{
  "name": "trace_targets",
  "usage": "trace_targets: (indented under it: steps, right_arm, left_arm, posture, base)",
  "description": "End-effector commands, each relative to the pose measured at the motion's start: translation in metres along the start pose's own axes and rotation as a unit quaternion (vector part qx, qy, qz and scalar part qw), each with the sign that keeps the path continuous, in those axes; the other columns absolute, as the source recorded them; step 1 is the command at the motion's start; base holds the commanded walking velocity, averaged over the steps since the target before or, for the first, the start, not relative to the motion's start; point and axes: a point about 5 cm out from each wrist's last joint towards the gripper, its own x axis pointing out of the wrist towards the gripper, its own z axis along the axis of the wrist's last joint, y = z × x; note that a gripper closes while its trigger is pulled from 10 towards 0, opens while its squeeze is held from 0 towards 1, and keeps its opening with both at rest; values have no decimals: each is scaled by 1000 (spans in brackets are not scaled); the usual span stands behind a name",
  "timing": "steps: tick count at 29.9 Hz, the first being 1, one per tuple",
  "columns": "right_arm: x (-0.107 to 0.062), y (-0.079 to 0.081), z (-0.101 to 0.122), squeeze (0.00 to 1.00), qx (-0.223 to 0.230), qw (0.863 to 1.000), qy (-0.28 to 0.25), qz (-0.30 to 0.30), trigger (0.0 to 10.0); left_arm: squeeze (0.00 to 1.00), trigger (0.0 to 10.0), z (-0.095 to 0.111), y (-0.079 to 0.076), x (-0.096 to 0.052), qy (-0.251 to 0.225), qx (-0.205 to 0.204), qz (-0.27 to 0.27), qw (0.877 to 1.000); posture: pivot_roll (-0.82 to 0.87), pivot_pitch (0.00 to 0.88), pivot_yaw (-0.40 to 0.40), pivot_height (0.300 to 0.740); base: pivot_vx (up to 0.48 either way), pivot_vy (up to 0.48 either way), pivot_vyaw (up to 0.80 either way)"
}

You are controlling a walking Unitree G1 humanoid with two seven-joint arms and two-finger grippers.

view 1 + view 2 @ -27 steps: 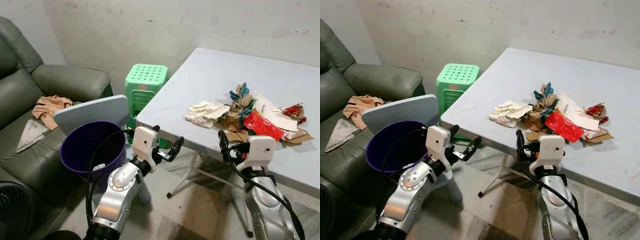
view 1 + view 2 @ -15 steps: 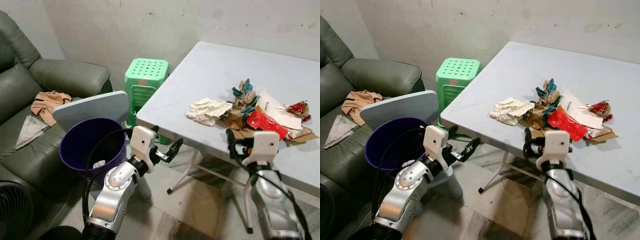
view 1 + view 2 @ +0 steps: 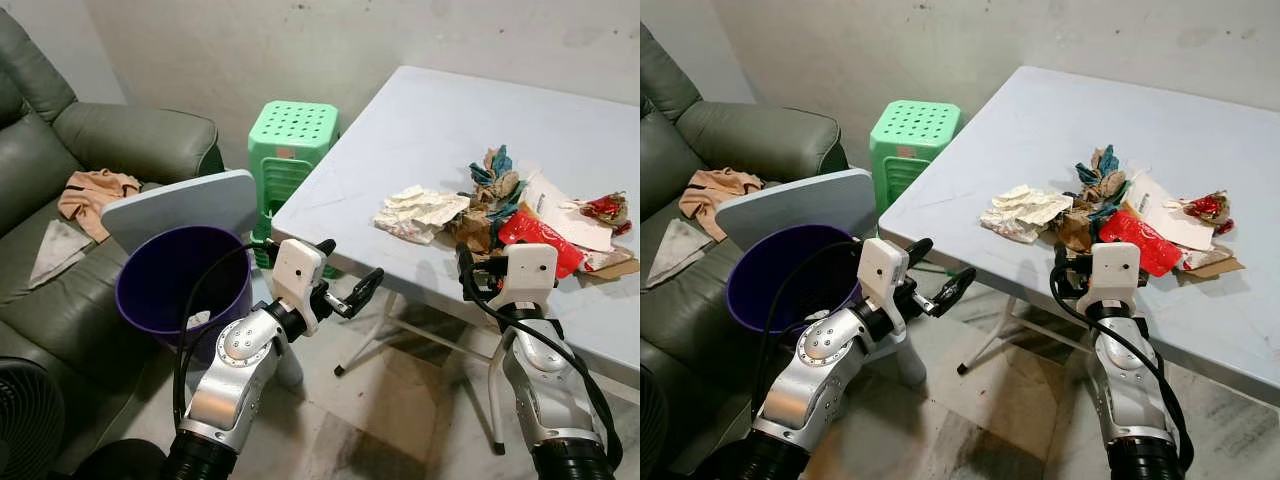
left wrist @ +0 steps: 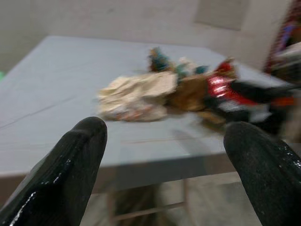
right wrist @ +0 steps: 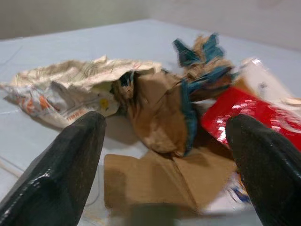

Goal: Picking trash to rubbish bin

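While the right pincer [image 5: 164,155] hangs released at the surface [image 3: 420,150] edge, the trash pile [image 5: 160,108] lies just ahead of it, brown paper nearest. This looks like the reach before a first grab; next it should advance and close. The left pincer [image 4: 164,155], also released, waits beside the purple bin [image 3: 180,285]. Blur hides the pile's far items.
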Motion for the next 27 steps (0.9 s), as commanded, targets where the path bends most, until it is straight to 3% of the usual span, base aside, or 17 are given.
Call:
trace_targets:
  steps: [1,17,18,19,20,21,27]
  right_arm:
    - [5,-6,3,0,4,1000,-6,6,10000]
    - [35,-19,20,0,-7,999,-27,23,10000]
    - [35,-20,21,0,-7,999,-33,24,8941]
    - [36,-21,23,0,-7,999,-38,24,5412]
    - [36,-22,25,0,-6,999,-47,26,549]
    - [36,-23,26,0,-6,998,-53,27,0]
    - [34,-27,25,0,-2,997,-64,44,0]
  left_arm:
    - [0,10000,8,-11,-1,-7,-6,-34,999]
    - [0,10000,21,-14,-8,-5,-4,-48,999]
    - [0,10000,20,-14,-8,-5,-5,-47,999]
    - [0,10000,21,-15,-8,-4,-5,-47,999]
    - [0,10000,20,-15,-9,-4,-4,-46,999]
    - [0,10000,21,-15,-9,-4,-5,-46,999]
    - [0,10000,22,-16,-8,-5,-6,-45,999]
  posture:
    - [63,223,36,740]
    - [104,250,35,740]
    - [104,248,34,740]
    - [104,248,34,740]
    - [104,245,33,740]
    - [104,243,33,740]
    - [101,236,31,740]
  base:
    - [0,0,0]
    - [0,0,0]
    - [0,0,0]
    - [0,0,0]
    - [0,0,0]
    - [0,0,0]
    - [0,0,0]
